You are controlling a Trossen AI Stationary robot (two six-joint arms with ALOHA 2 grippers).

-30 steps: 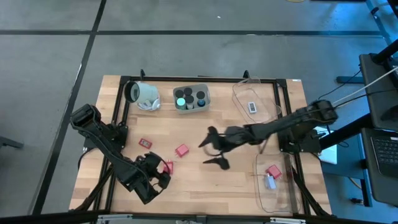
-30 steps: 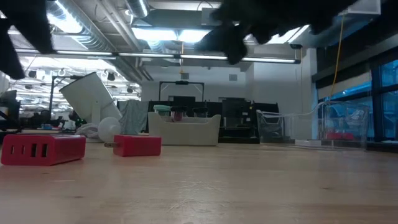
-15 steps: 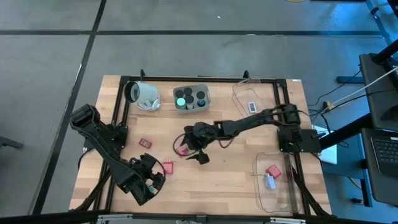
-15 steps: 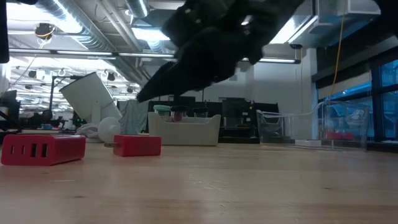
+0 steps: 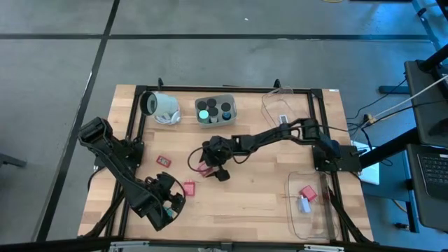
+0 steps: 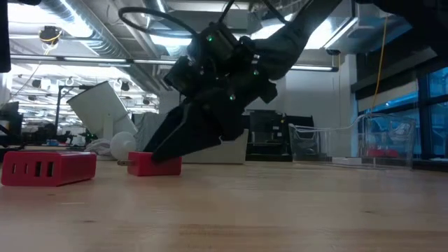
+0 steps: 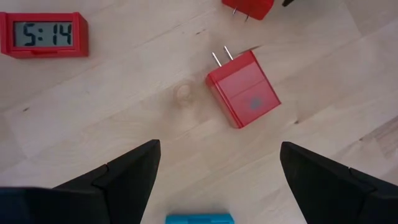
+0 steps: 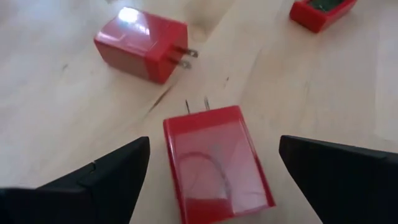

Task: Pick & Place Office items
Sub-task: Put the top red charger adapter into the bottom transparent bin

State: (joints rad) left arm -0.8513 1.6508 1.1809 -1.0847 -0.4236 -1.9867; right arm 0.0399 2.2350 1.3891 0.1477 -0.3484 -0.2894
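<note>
The left gripper [image 5: 168, 204] is hanging over the table's near left part, its fingers [image 7: 118, 177] spread wide apart and holding nothing. In the left wrist view a red charger [image 7: 244, 89] is lying flat on the wood [image 7: 124, 106] just beyond those fingers, prongs out, with a teal block [image 7: 199, 218] showing between them and a red clock [image 7: 42, 35] reading 5:14 farther off.

At mid-table, the right gripper [image 5: 207, 168] is reaching down over a second red charger [image 8: 214, 160]. Its fingers [image 8: 102, 174] are standing open on either side of that charger, not yet closed on it. In the low view the fingers are slanting down to the charger [image 6: 155, 164], which is resting on the tabletop.

At the near right, a clear tray [image 5: 294, 210] is holding a red block [image 5: 307, 192] and a pale one [image 5: 304, 204].

Farther back, a second clear tray [image 5: 269, 108] is holding a small pale rectangle [image 5: 283, 120]. A grey tray [image 5: 232, 103] is carrying black caps [image 5: 225, 107] and a green round one [image 5: 203, 115]. A white cup [image 5: 161, 105] is lying on its side at the far left.
</note>
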